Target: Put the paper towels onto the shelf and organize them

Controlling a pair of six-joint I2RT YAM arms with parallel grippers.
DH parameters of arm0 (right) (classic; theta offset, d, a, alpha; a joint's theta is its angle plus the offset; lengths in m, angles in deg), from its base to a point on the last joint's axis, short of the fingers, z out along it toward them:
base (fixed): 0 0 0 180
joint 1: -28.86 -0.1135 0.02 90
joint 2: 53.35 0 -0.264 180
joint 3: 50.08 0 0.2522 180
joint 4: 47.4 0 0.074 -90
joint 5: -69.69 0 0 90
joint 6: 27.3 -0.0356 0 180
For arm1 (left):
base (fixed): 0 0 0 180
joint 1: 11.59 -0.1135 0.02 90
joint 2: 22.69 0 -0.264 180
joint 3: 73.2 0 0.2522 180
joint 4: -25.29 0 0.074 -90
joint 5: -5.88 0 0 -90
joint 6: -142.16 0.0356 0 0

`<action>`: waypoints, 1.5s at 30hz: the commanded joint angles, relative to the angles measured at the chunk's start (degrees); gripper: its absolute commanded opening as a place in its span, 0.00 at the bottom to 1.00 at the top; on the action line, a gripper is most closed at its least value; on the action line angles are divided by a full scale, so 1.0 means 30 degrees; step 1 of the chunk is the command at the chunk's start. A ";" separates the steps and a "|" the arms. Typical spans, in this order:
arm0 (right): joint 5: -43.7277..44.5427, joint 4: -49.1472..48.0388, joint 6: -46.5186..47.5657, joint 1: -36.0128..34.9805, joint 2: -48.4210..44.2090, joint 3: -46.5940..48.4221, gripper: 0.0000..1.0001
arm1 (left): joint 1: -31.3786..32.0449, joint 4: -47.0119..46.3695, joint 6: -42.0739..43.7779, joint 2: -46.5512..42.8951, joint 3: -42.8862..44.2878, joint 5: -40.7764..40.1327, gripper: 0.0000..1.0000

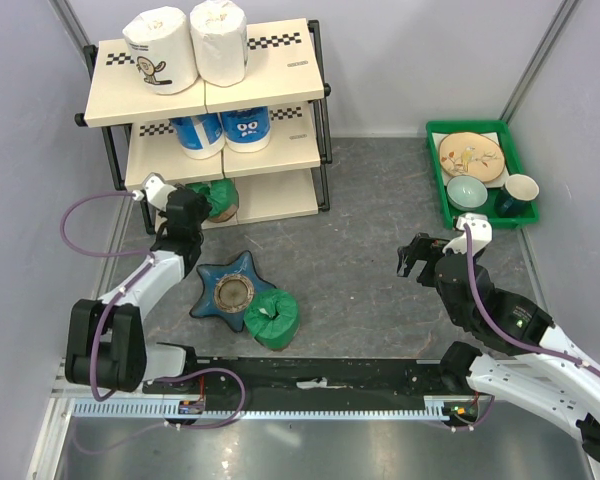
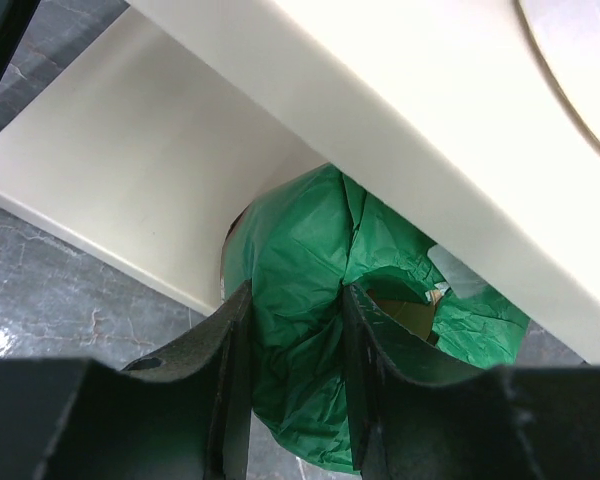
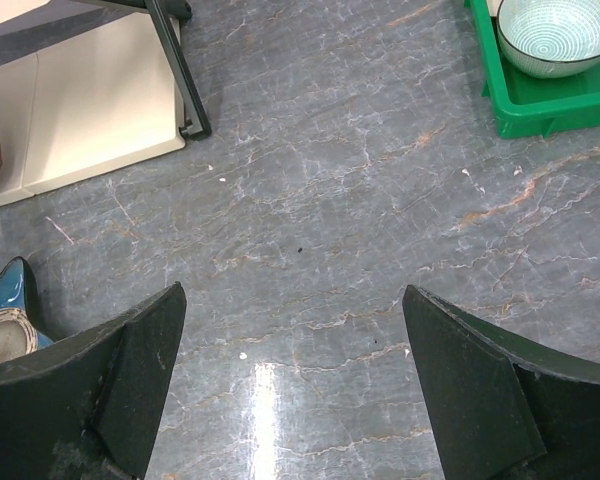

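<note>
The shelf (image 1: 270, 85) stands at the back left. Its top board holds two white paper towels (image 1: 160, 48) (image 1: 219, 40), and the middle board two blue ones (image 1: 198, 133) (image 1: 246, 125). A green roll (image 1: 223, 198) sits at the front edge of the bottom board. My left gripper (image 1: 195, 208) is shut on it. In the left wrist view one finger is in the roll's core and the other outside, and the left gripper (image 2: 297, 295) pinches the green roll (image 2: 300, 240) under the middle board. Another green roll (image 1: 272, 318) lies on the floor. My right gripper (image 1: 412, 255) (image 3: 292, 300) hangs open over bare floor.
A blue star-shaped dish (image 1: 230, 290) lies on the floor against the loose green roll, in front of the shelf. A green tray (image 1: 435, 170) with a plate, a bowl and a cup stands at the back right. The shelf's black leg (image 3: 185, 90) shows in the right wrist view.
</note>
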 commanded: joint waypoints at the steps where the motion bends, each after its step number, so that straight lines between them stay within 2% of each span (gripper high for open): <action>1: 0.0452 -0.0363 0.0064 -0.0034 0.0043 -0.0197 0.98 | -0.0245 -0.2510 -0.0952 0.0476 0.0520 -0.0724 0.30; 20: 0.0657 -0.0100 0.0151 -0.0005 -0.0161 -0.0285 0.98 | -0.0714 -0.3565 -0.0278 0.2382 0.1692 -0.0842 0.29; 36: 0.0716 -0.0099 0.0181 -0.0034 -0.0015 -0.0226 0.98 | -0.0831 -0.3390 0.0103 0.2939 0.1839 -0.0959 0.34; 39: 0.0716 -0.0099 0.0210 -0.0034 0.0043 -0.0197 0.98 | -0.0831 -0.3389 0.0103 0.2968 0.1781 -0.0959 0.36; 45: 0.0687 -0.0070 0.0268 -0.0034 -0.0074 -0.0168 0.98 | -0.0861 -0.3360 0.0044 0.3144 0.1751 -0.0871 0.48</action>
